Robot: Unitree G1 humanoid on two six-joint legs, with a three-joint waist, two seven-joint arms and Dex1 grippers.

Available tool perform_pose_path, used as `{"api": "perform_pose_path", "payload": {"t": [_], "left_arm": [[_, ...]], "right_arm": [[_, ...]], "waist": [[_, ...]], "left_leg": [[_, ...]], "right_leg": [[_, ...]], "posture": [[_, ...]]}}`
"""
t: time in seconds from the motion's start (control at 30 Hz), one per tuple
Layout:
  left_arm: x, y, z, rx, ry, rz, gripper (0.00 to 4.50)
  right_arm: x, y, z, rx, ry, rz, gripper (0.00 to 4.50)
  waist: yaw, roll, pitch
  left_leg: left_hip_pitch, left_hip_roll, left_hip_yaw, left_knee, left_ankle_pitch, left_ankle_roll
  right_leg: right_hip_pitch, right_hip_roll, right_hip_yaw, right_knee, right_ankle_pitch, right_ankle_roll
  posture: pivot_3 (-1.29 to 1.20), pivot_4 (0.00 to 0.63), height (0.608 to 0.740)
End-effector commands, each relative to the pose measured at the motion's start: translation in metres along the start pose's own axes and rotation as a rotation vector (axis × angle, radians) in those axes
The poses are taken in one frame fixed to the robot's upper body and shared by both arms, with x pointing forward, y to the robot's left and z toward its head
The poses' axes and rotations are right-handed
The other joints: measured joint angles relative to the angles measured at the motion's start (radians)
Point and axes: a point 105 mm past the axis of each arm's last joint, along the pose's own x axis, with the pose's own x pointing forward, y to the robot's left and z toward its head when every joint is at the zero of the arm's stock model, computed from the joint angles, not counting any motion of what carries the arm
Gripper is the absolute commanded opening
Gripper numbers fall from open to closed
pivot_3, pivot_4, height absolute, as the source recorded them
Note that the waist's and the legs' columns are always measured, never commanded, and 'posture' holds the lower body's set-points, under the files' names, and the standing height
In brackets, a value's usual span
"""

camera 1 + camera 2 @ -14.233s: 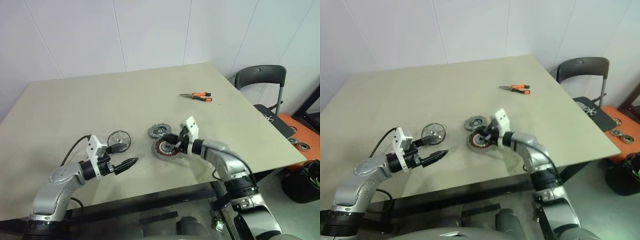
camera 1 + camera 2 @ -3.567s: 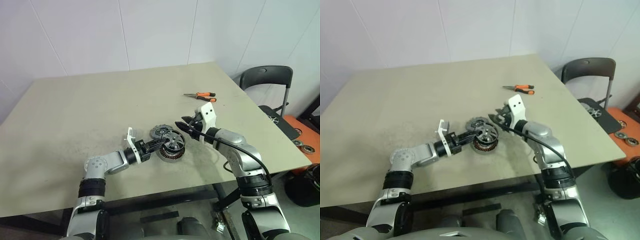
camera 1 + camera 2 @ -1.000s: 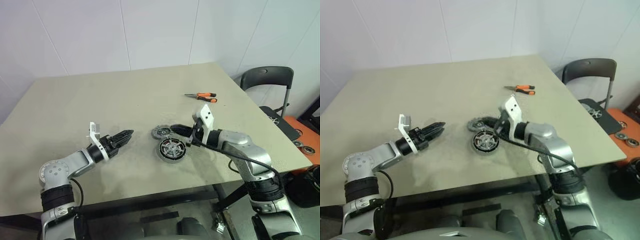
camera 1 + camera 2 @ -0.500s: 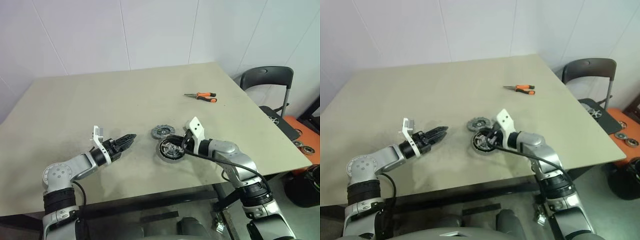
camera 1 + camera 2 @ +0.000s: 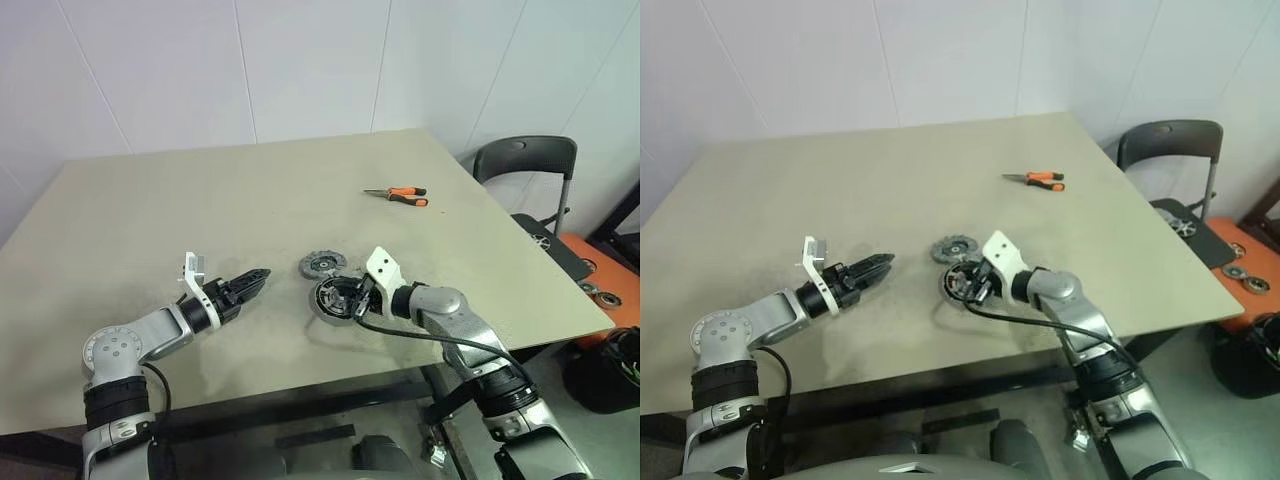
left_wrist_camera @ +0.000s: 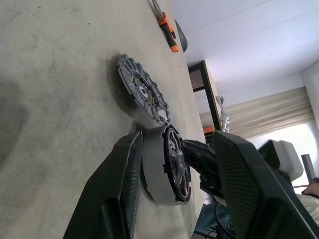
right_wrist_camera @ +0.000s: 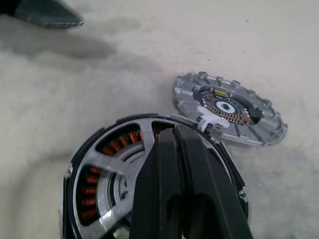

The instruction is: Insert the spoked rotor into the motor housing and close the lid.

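The motor housing (image 5: pixel 322 307) lies flat near the table's front middle. The spoked rotor (image 7: pixel 112 162) sits inside it, with copper windings showing between its silver spokes. My right gripper (image 5: pixel 343 297) is shut, and its tips (image 7: pixel 172 132) rest on top of the rotor's outer part near the lid, to one side of the hub. The toothed grey lid (image 5: pixel 321 264) lies flat on the table just behind the housing, touching its rim. My left gripper (image 5: pixel 258 275) hovers to the left of the housing, pointing toward it. It is open, and its fingers (image 6: pixel 119 199) have nothing between them.
Orange-handled pliers (image 5: pixel 398 194) lie far back on the right of the beige table (image 5: pixel 250 190). A dark chair (image 5: pixel 520 165) stands past the table's right edge, with loose parts on the floor beyond it.
My shut right gripper has moved slightly down and sideways and now rests on the rotor in the housing. The left gripper has shifted a little and closed partway.
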Motion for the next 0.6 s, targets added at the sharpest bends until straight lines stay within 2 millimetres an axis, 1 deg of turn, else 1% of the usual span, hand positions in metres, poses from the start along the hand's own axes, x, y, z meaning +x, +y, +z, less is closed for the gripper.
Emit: {"api": "perform_pose_path", "payload": {"t": [0.03, 0.1, 0.17, 0.2, 0.23, 0.3, 0.37, 0.4, 0.43, 0.47, 0.5, 0.53, 0.6], "left_arm": [[0.0, -0.01, 0.006, 0.044, -0.013, -0.026, 2.39], [0.001, -0.01, 0.005, 0.043, -0.011, -0.026, 2.39], [0.002, -0.009, 0.006, 0.042, -0.011, -0.025, 2.39], [0.003, -0.009, 0.006, 0.042, -0.01, -0.025, 2.39], [0.004, -0.009, 0.006, 0.041, -0.008, -0.026, 2.39], [0.005, -0.009, 0.006, 0.041, -0.006, -0.027, 2.39], [0.006, -0.009, 0.006, 0.04, -0.006, -0.027, 2.39], [0.006, -0.008, 0.007, 0.039, -0.007, -0.027, 2.39], [0.006, -0.008, 0.007, 0.038, -0.007, -0.026, 2.39], [0.006, -0.008, 0.008, 0.038, -0.009, -0.025, 2.39], [0.006, -0.007, 0.008, 0.037, -0.01, -0.024, 2.39], [0.005, -0.007, 0.009, 0.038, -0.012, -0.023, 2.39], [0.004, -0.006, 0.01, 0.039, -0.015, -0.019, 2.39]], "right_arm": [[-0.009, -0.005, 0.038, 0.141, -0.162, 0.027, 0.04], [-0.014, -0.009, 0.056, 0.214, -0.242, 0.04, 0.04], [-0.018, -0.011, 0.073, 0.288, -0.319, 0.061, 0.04], [-0.019, -0.01, 0.077, 0.306, -0.332, 0.073, 0.04], [-0.018, -0.007, 0.076, 0.301, -0.317, 0.085, 0.04], [-0.01, 0.005, 0.056, 0.197, -0.2, 0.1, 0.04], [-0.001, 0.015, 0.013, -0.01, 0.014, 0.091, 0.04], [0.001, 0.016, -0.012, -0.13, 0.127, 0.077, 0.04], [0.001, 0.016, -0.033, -0.219, 0.21, 0.072, 0.04], [0.0, 0.017, -0.046, -0.257, 0.251, 0.078, 0.04], [-0.001, 0.018, -0.05, -0.251, 0.253, 0.079, 0.04], [0.0, 0.017, -0.048, -0.23, 0.234, 0.071, 0.04], [0.003, 0.012, -0.03, -0.153, 0.147, 0.035, 0.04]], "waist": [[0.001, 0.0, 0.001], [0.002, 0.001, 0.001], [0.003, 0.002, 0.001], [0.002, 0.002, 0.001], [0.003, 0.002, 0.001], [0.003, 0.002, 0.001], [0.005, 0.001, 0.001], [0.004, 0.001, 0.001], [0.004, 0.002, 0.001], [0.001, 0.004, 0.0], [-0.001, 0.001, -0.002], [-0.001, -0.001, -0.003], [-0.001, -0.003, -0.004]], "left_leg": [[0.0, 0.0, 0.0, 0.0, 0.0, 0.0], [-0.002, 0.0, -0.001, -0.001, 0.0, 0.0], [-0.003, 0.0, 0.0, -0.001, 0.0, 0.0], [-0.003, 0.0, 0.0, -0.002, 0.0, 0.0], [-0.003, 0.0, 0.0, -0.002, 0.0, 0.0], [-0.003, 0.0, -0.001, -0.004, 0.0, 0.0], [-0.003, 0.0, 0.0, -0.004, 0.0, 0.0], [-0.003, 0.0, 0.0, -0.004, 0.0, 0.0], [-0.004, 0.0, 0.0, -0.004, 0.0, 0.0], [-0.004, -0.001, 0.001, -0.004, 0.0, 0.0], [-0.002, -0.001, 0.001, -0.004, 0.0, 0.0], [0.0, 0.0, 0.001, -0.004, 0.0, 0.0], [0.001, 0.0, 0.001, -0.004, 0.0, 0.0]], "right_leg": [[-0.001, 0.0, 0.0, 0.0, 0.0, 0.0], [-0.002, 0.0, 0.0, 0.0, 0.001, 0.001], [-0.004, 0.0, 0.0, 0.0, 0.005, -0.001], [-0.005, 0.0, 0.0, 0.0, 0.005, -0.001], [-0.005, 0.0, 0.0, 0.0, 0.005, -0.001], [-0.005, 0.0, 0.0, -0.001, 0.005, -0.001], [-0.005, 0.0, 0.0, -0.001, 0.004, 0.0], [-0.005, 0.0, -0.001, -0.002, 0.003, 0.001], [-0.005, -0.001, 0.0, -0.002, 0.003, 0.001], [-0.005, -0.001, 0.0, -0.002, 0.002, 0.003], [-0.004, -0.001, 0.001, -0.002, 0.001, 0.004], [-0.002, -0.001, 0.001, -0.002, 0.001, 0.005], [0.0, 0.0, 0.0, -0.002, -0.001, 0.002]], "posture": [[0.0, 0.0, 0.74], [0.0, 0.0, 0.74], [0.0, 0.0, 0.74], [0.0, 0.0, 0.74], [0.0, 0.0, 0.74], [0.0, 0.0, 0.74], [0.0, 0.0, 0.74], [0.0, 0.0, 0.74], [0.0, 0.0, 0.74], [0.0, 0.0, 0.74], [0.0, 0.0, 0.74], [0.0, 0.0, 0.74], [0.0, 0.0, 0.74]]}}
